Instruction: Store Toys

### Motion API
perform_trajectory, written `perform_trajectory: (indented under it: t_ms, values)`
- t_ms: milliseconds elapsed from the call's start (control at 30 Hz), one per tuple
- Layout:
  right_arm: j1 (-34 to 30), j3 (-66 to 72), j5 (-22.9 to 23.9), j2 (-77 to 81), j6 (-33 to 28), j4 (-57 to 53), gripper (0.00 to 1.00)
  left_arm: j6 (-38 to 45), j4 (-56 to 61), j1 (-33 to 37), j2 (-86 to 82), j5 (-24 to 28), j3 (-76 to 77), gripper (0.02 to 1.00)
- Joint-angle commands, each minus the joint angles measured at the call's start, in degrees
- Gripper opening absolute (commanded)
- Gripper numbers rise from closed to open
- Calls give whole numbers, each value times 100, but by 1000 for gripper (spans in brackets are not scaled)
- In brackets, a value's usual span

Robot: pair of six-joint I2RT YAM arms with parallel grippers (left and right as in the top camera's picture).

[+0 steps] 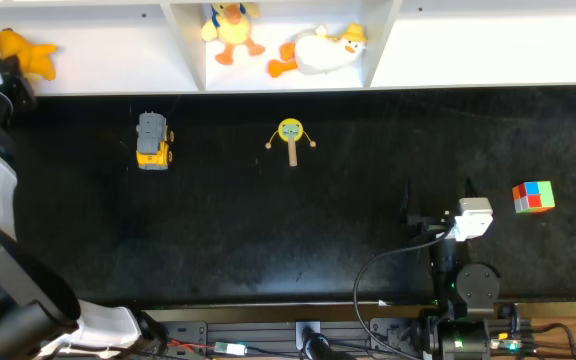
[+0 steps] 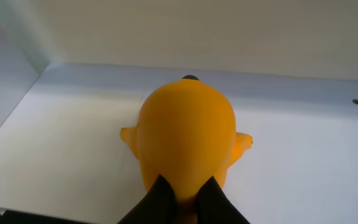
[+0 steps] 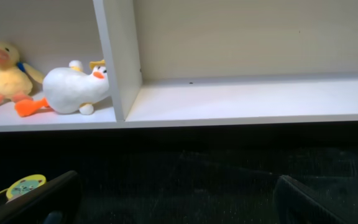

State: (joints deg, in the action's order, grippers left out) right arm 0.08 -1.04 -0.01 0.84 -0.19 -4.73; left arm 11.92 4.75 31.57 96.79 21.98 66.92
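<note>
left gripper [image 2: 186,184]: jaws clenched on orange plush toy [image 2: 185,130] in shelf [image 2: 67,149] | right gripper [image 3: 176,190]: jaws spread wide over table [image 3: 229,155]

A robotics lab bench, staged as a playroom corner: a black mat [image 1: 268,240] covered the worktop, white shelf cubbies [image 3: 117,62] holding plush ducks [image 3: 5,74] lined its far edge, and loose cables [image 1: 378,262] and a mounting rail [image 1: 268,328] ran along the front.

White shelf unit [image 1: 488,40] with upright dividers along the far edge, dark felt-like tabletop [image 1: 268,230], soft even light
</note>
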Motion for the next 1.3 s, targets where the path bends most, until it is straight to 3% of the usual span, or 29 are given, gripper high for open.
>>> perform_trajectory:
  t_ms: [33, 267, 433, 500, 667, 1300]
  values:
    - [-11, 76, -15, -63, 22, 26, 996, -87, -9, -138, 170, -114, 105, 84]
    - [-11, 76, -13, -63, 22, 26, 996, -87, -9, -149, 173, -131, 105, 119]
    - [-11, 76, -15, -63, 22, 26, 996, -85, -2, -149, 173, -133, 105, 297]
    - [-11, 76, -15, -63, 22, 26, 993, -85, 15, -149, 173, -133, 105, 446]
    - [-11, 76, -13, -63, 22, 26, 996, -85, 120, -149, 173, -133, 105, 998]
    - [-11, 76, -15, -63, 22, 26, 996, -87, -190, -140, -13, -118, 96, 998]
